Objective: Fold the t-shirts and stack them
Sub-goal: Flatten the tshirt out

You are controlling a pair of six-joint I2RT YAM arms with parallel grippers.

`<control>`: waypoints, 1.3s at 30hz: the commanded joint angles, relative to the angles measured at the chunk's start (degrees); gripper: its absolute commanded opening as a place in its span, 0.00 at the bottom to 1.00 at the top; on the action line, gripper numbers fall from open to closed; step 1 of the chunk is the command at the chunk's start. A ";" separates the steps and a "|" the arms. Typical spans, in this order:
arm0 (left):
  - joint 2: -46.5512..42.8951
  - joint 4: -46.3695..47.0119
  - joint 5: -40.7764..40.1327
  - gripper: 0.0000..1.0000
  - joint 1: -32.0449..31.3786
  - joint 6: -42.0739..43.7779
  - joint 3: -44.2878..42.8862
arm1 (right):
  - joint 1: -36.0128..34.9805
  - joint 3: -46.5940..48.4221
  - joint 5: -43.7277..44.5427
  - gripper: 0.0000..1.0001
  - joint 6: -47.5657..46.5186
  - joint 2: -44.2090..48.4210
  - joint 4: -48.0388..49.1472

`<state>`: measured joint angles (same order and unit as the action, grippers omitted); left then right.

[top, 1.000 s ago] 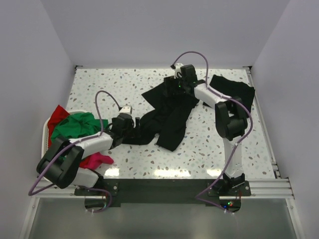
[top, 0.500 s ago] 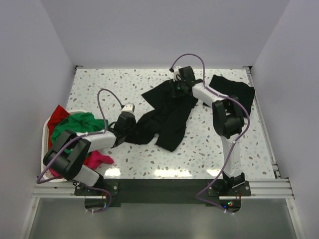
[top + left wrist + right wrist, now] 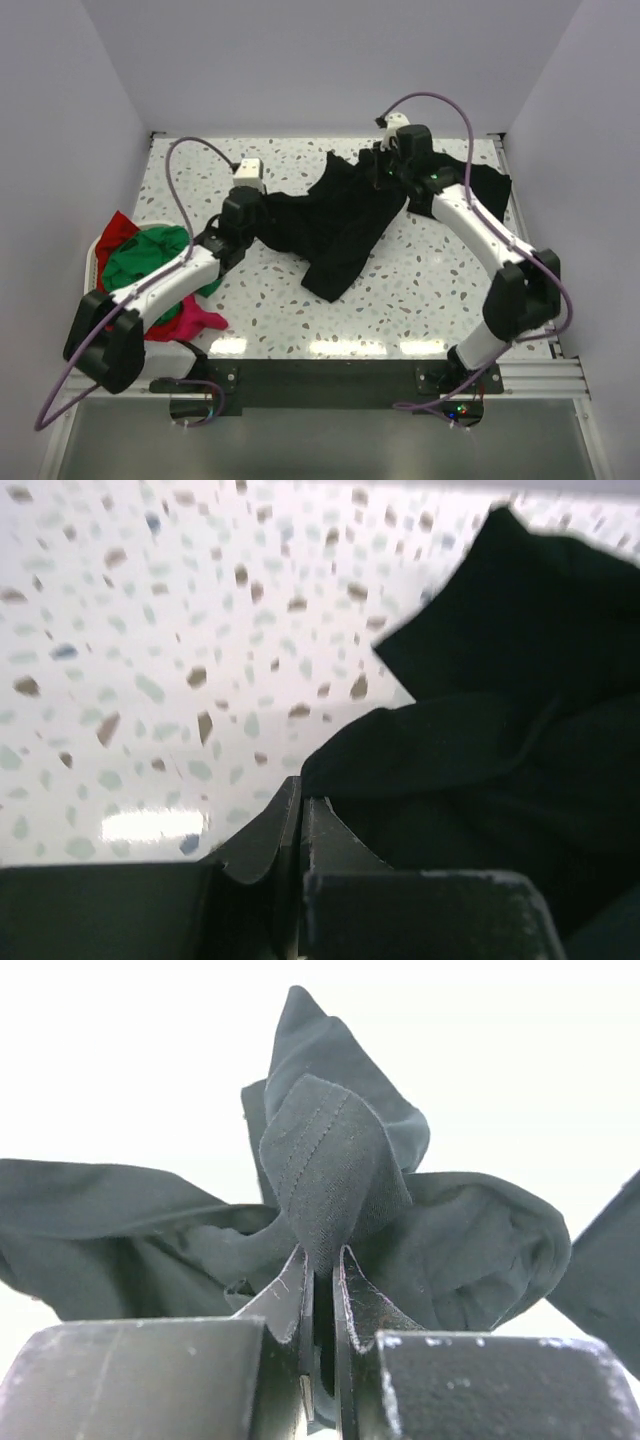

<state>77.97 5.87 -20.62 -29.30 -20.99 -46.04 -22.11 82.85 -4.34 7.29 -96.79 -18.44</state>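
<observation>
Just right of the white basket [image 3: 93, 262], the left gripper [image 3: 300, 815] is clenched on an edge of the black t-shirt [image 3: 340, 215]. Farther from the basket, the right gripper [image 3: 322, 1265] pinches a stitched hem fold. The shirt sags, bunched, between them. To do this well, draw both grips apart evenly so the cloth spreads flat before any fold.

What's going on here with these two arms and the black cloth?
Two robot arms are handling a black t-shirt. The left gripper and the right gripper are each shut on an edge of it, with it sagging between them over the table. Another black shirt lies at the far right; a green shirt, a red shirt and a magenta shirt sit in or by the white basket on the left.
</observation>
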 commanded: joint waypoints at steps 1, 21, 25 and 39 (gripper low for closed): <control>-9.23 0.37 -6.79 0.00 -0.06 4.90 -5.36 | -0.13 -5.05 3.81 0.00 2.20 13.07 2.00; -9.19 0.81 -4.79 0.00 1.52 20.64 -25.58 | -0.13 -23.60 11.88 0.00 12.21 45.47 -3.81; 9.70 2.56 7.42 0.00 9.86 18.97 -35.66 | -0.13 -29.23 15.05 0.00 15.38 39.95 3.39; 21.97 1.60 2.96 0.84 10.67 17.22 -26.87 | 0.14 -28.45 21.75 0.00 17.06 20.86 8.41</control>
<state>111.92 0.93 -14.37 -18.68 -1.67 -78.81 -22.09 52.05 16.01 23.42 -74.76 -14.72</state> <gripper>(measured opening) 0.842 0.048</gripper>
